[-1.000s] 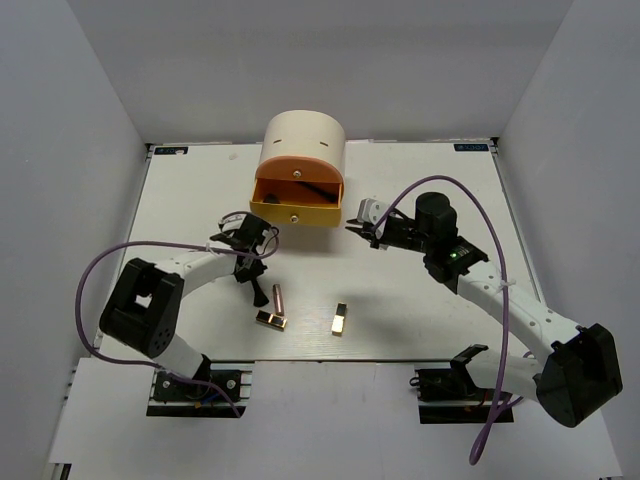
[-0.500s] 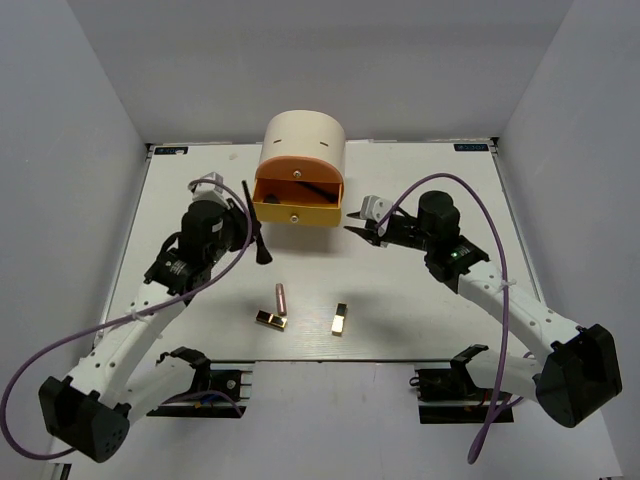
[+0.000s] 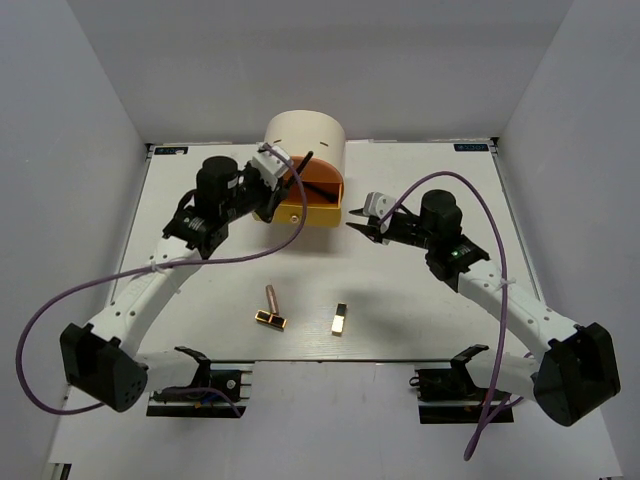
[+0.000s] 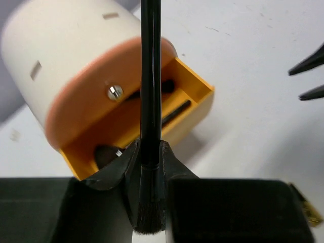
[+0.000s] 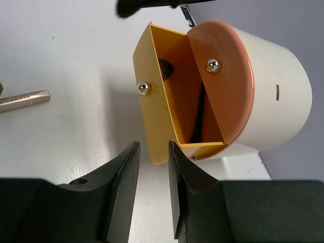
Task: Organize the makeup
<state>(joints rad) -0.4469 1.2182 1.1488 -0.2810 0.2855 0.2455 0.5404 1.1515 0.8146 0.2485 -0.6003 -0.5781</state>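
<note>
My left gripper (image 3: pixel 280 170) (image 4: pixel 150 152) is shut on a black brush (image 4: pixel 150 76), pinched just above the bristles, with the handle pointing out over the open orange-yellow drawer (image 3: pixel 312 205) (image 4: pixel 152 116). The brush's bristles (image 5: pixel 134 6) show at the top of the right wrist view. Other black brushes (image 5: pixel 200 116) lie inside the drawer. My right gripper (image 3: pixel 357 227) (image 5: pixel 152 152) is open and holds nothing, close to the drawer's front corner (image 5: pixel 159 152). A copper lipstick (image 3: pixel 270 296) (image 5: pixel 23 100) and two gold-and-black cases (image 3: pixel 270 320) (image 3: pixel 341 319) lie on the table.
The cream cylindrical box (image 3: pixel 305 135) (image 5: pixel 273 91) stands at the back centre, its upper orange drawer (image 5: pixel 223 76) shut. The white table (image 3: pixel 430 300) is walled by grey panels on three sides. My right fingertips (image 4: pixel 309 76) show at the left wrist view's right edge.
The left arm has lifted the brush from the table up to the open drawer. The right jaws have opened a little beside the drawer.
</note>
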